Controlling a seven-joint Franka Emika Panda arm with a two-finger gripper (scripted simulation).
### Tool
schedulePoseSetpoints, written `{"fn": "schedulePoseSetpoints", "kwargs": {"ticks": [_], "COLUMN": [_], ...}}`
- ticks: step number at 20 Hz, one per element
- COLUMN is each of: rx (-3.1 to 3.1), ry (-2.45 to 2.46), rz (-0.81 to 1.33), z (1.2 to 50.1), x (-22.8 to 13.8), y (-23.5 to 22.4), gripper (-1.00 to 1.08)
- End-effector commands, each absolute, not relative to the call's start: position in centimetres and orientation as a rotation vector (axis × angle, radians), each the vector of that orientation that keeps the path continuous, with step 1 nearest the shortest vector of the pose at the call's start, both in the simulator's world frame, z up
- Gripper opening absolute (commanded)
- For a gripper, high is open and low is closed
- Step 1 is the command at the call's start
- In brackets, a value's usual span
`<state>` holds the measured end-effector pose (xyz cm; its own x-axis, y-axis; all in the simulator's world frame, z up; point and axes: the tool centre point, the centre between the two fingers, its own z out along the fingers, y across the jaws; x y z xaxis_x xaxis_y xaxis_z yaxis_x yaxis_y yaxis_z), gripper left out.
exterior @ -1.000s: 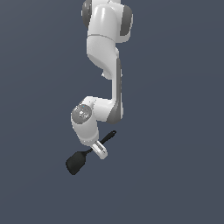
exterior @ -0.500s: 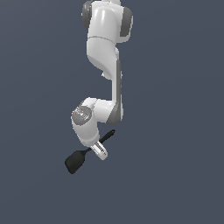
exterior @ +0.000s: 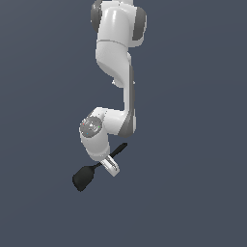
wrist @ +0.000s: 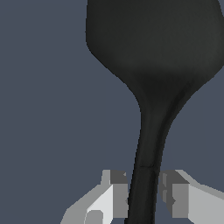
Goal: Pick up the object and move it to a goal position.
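The black spatula [exterior: 86,176] hangs in my gripper [exterior: 111,164], its broad blade toward the exterior view's left and low, its thin handle end [exterior: 121,146] sticking out up and to the right. In the wrist view the spatula [wrist: 153,65] fills the frame, and its handle [wrist: 143,188] runs between my two fingers [wrist: 114,192], which press on it from both sides. My gripper [wrist: 144,192] is shut on the handle near its middle. The spatula is held in the air over a plain grey ground.
The white arm [exterior: 118,62] reaches down from the top of the exterior view. Around it there is only flat dark grey surface [exterior: 193,144], with no other object or marker in view.
The gripper and spatula have stayed in nearly the same place in the exterior view. The grip on the handle is the same.
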<state>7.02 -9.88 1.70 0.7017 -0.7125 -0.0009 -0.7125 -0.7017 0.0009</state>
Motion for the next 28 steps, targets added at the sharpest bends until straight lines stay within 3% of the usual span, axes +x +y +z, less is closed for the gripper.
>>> {"fn": "schedulePoseSetpoints", "kwargs": {"ticks": [1,12,28], "rx": [2.899,2.899,2.9], "ry": [-1.212,-1.212,-1.211], "rz": [0.0,0.0,-0.001], "z": [1.8,3.0,6.5], "x": [6.9,4.2,-3.4], "y": [-9.4,-3.3,14.7], "gripper": [-1.0,-1.0,-1.0]}}
